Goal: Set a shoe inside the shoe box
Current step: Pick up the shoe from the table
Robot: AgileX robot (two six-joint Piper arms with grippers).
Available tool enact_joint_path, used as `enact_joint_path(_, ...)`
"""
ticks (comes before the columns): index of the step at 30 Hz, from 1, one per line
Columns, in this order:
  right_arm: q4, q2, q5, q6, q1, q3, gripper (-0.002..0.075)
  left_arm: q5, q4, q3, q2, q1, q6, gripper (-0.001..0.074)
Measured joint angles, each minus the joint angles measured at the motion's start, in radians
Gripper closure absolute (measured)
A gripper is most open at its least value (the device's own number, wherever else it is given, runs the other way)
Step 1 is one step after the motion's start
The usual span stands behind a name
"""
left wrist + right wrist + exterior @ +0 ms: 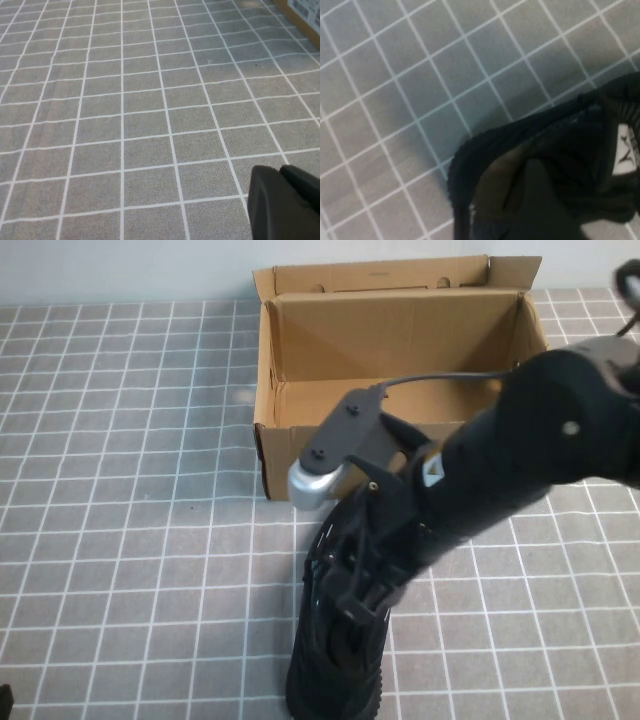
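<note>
Right gripper: lowered onto the shoe in front of the shoe box, fingers lost in black against the shoe's collar; grip cannot be told. Right wrist view: shoe opening and white tongue tag close under the camera.
Shoe: black, lying on the gray tiled table, heel end toward the robot, toe near the box's front wall.
Shoe box: brown cardboard, open, lid flap standing up at the far side.
Left gripper: only a dark tip visible above bare tiles; fingers shut.
</note>
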Motion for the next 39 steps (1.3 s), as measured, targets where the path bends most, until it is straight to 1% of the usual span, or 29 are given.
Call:
enact_joint_path(2,-0.006,0.025,-0.012,0.0,0.0,-0.016,0.035,0.0,0.0,0.0,0.0,0.0,0.0,0.0736)
enact_joint_path(5,-0.046,0.077,-0.018,0.009,0.0,-0.042,0.033,0.0,0.0,0.0,0.0,0.0,0.0,0.0736)
enact_joint_path(10,-0.183,0.158,-0.018,0.083,0.001,-0.094,0.0323,0.0,0.0,0.0,0.0,0.0,0.0,0.0736)
enact_joint_path(13,-0.305,0.197,-0.001,0.153,0.003,-0.12,0.0323,0.0,0.0,0.0,0.0,0.0,0.0,0.0736)
enact_joint_path(16,-0.381,0.214,0.016,0.228,0.002,-0.135,0.034,0.0,0.0,0.0,0.0,0.0,0.0,0.0736)
enact_joint_path(21,-0.351,0.217,0.018,0.256,0.005,-0.136,0.0368,0.0,0.0,0.0,0.0,0.0,0.0,0.0736)
enact_joint_path(27,-0.233,0.217,0.044,0.256,0.005,-0.136,0.0373,0.0,0.0,0.0,0.0,0.0,0.0,0.0736)
enact_joint_path(30,-0.206,0.217,0.048,0.246,0.005,-0.136,0.0374,0.0,0.0,0.0,0.0,0.0,0.0,0.0736)
enact_joint_path(34,-0.252,0.221,0.048,0.221,0.005,-0.136,0.0377,0.0,0.0,0.0,0.0,0.0,0.0,0.0736)
enact_joint_path(39,-0.338,0.239,0.043,0.214,0.005,-0.138,0.0408,0.0,0.0,0.0,0.0,0.0,0.0,0.0736)
